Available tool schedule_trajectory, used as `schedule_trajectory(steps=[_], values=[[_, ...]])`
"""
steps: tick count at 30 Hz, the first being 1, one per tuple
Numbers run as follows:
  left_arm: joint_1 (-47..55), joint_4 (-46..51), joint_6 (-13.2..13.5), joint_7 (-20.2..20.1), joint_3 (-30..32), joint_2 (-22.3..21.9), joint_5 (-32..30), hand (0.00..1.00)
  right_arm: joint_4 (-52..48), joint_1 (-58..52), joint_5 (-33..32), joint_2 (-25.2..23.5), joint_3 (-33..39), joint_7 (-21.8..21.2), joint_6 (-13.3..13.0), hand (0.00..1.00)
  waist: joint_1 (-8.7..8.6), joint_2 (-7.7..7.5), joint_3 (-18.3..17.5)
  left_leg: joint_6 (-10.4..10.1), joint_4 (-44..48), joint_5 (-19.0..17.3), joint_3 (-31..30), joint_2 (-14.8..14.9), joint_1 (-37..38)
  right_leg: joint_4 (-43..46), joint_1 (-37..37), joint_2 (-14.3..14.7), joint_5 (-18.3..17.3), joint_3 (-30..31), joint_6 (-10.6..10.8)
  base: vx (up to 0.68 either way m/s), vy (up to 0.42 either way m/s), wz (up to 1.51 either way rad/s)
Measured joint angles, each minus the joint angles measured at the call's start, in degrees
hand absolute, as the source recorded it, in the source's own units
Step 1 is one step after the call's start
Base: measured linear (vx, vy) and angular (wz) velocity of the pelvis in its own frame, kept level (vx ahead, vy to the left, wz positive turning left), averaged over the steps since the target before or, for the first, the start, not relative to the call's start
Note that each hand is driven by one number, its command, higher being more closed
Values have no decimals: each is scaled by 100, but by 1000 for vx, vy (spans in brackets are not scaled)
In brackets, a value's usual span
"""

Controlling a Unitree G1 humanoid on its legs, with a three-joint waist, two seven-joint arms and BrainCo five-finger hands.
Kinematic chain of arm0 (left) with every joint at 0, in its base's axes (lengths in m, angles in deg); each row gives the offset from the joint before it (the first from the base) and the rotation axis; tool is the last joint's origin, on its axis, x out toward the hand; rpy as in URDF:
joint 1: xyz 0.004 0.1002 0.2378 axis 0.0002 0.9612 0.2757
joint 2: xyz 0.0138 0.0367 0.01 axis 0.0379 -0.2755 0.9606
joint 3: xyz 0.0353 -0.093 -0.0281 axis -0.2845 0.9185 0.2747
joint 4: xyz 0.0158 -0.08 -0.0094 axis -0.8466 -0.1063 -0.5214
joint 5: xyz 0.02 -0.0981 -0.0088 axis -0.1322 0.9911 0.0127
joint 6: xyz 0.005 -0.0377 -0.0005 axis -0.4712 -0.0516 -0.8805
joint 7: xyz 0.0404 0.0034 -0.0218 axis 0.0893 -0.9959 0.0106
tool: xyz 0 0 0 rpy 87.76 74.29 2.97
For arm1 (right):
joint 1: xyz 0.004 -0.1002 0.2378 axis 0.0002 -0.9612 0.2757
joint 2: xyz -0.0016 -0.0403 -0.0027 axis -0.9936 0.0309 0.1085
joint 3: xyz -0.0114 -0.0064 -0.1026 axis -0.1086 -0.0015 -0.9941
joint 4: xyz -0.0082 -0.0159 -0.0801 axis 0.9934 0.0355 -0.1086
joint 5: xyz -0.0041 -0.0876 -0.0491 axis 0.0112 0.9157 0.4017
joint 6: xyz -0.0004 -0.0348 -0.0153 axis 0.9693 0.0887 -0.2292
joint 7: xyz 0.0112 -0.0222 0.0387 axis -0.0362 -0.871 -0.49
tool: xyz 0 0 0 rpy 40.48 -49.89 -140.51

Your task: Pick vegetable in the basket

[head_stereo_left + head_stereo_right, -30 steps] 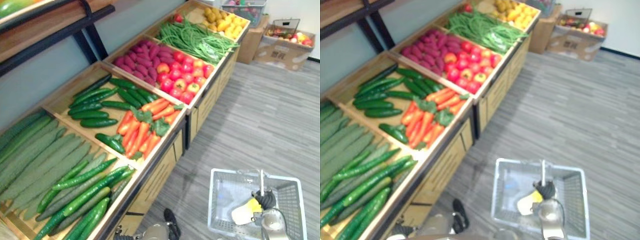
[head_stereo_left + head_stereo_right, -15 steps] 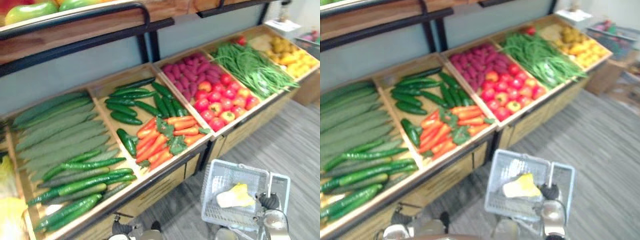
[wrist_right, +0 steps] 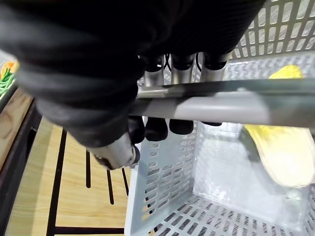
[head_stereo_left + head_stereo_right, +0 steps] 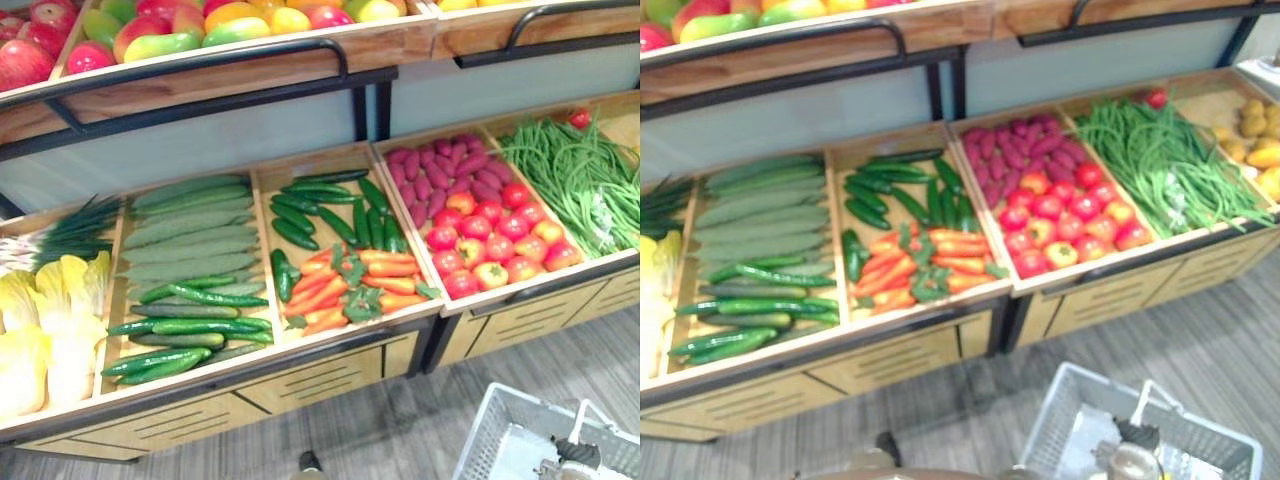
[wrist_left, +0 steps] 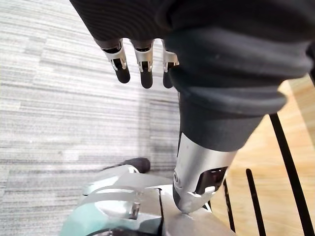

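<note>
Long wooden bench (image 4: 320, 372) of bins: cucumbers (image 4: 190, 325), carrots (image 4: 330, 295), tomatoes (image 4: 490, 245). Pale grey mesh basket (image 4: 1060, 430) low beside it, over the floor (image 4: 1200, 330); right hand (image 3: 156, 129) curled round its handle (image 3: 246, 103). On the basket's bottom lies a smooth, elongated, pale yellow vegetable (image 3: 288, 155). Left hand (image 5: 146, 69) hangs slack, fingers straight, holding nothing

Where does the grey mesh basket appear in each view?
Left eye view: basket in the bottom right corner.
Right eye view: basket at the bottom, right of centre.
Right wrist view: basket hangs below the right robot hand, curled round its handle.
Left wrist view: the left robot hand over grey floor.
Shared landmark: the stand's wooden front with black slots.
</note>
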Motion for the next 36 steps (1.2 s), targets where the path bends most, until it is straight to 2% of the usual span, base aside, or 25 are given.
schedule_trajectory(steps=[2,4,5,12,16,19,21,22,26,28,31,34,36], values=[[-35,15,2,-6,45,21,-12,0,0,-47,-6,-15,-1,-13,-1,100,-47,20,-32,-1,-455,140,-24,-99,56,-4,-28,3,19,-144,35,-23,95,32],[-98,15,0,-12,42,54,-84,0,-1,-21,-58,-91,-2,-17,-3,100,-60,26,-47,31,-495,192,-55,-169,23,-13,-39,-41,34,-189,62,-32,85,23],[-103,14,-1,-17,34,65,-178,0,-2,-14,-66,-157,-17,-23,-10,100,-62,-41,-38,31,-496,188,-61,-203,20,-12,-25,-71,46,-201,82,-25,55,10],[-252,74,7,-31,-312,158,-178,0,-2,-35,-64,-236,-68,-115,-46,100,-123,-21,-83,120,-532,-30,-26,-452,74,-60,78,-274,85,-188,230,19,38,7],[-237,1118,37,38,-702,207,-194,0,17,-69,-66,-252,-68,-126,-47,100,-121,-46,-96,154,-532,-89,-47,-606,4,-157,88,-361,98,-145,254,76,35,13],[-113,2342,355,446,-890,261,-775,0,232,-1,-205,-353,-65,-92,-163,100,-115,-171,-107,185,-532,-109,-74,-680,-2,-204,120,-430,143,-126,313,108,17,7],[-122,2710,509,704,-909,260,-1071,0,315,7,-210,-431,-64,-74,-232,100,-115,-220,-111,193,-532,-115,-108,-706,5,-219,149,-440,166,-129,278,94,-5,8],[-115,2920,583,976,-926,255,-1306,0,459,39,-214,-479,-64,-34,-332,100,-112,-225,-124,200,-531,-114,-165,-714,6,-227,161,-439,168,-129,277,144,-21,4],[94,3952,643,1526,-940,242,-1590,0,671,47,-284,-553,-58,134,-393,100,-115,-258,-132,216,-531,-102,-200,-729,80,-307,288,-384,187,-143,306,124,-27,1],[98,4284,640,1539,-939,294,-1809,0,674,48,-365,-552,-68,134,-393,100,-118,-247,-138,199,-532,-115,-195,-715,108,-326,315,-366,175,-133,286,97,-37,-4],[-82,4782,667,1529,-993,720,-2283,0,676,80,-394,-545,-191,130,-392,100,-152,-226,-150,187,-532,-122,-155,-648,137,-356,316,-303,157,-84,254,53,-37,-12],[-391,4871,667,1536,-1003,1099,-2657,0,672,133,-382,-465,-475,123,-393,100,-169,-203,-162,128,-533,-164,-2,-600,279,-358,332,-277,141,84,226,21,-22,-26],[-702,4870,665,1517,-1209,1263,-2900,0,660,163,-370,-356,-629,114,-393,100,-255,-151,-192,104,-534,-183,62,-588,316,-391,326,-276,119,150,187,8,-13,-18]])
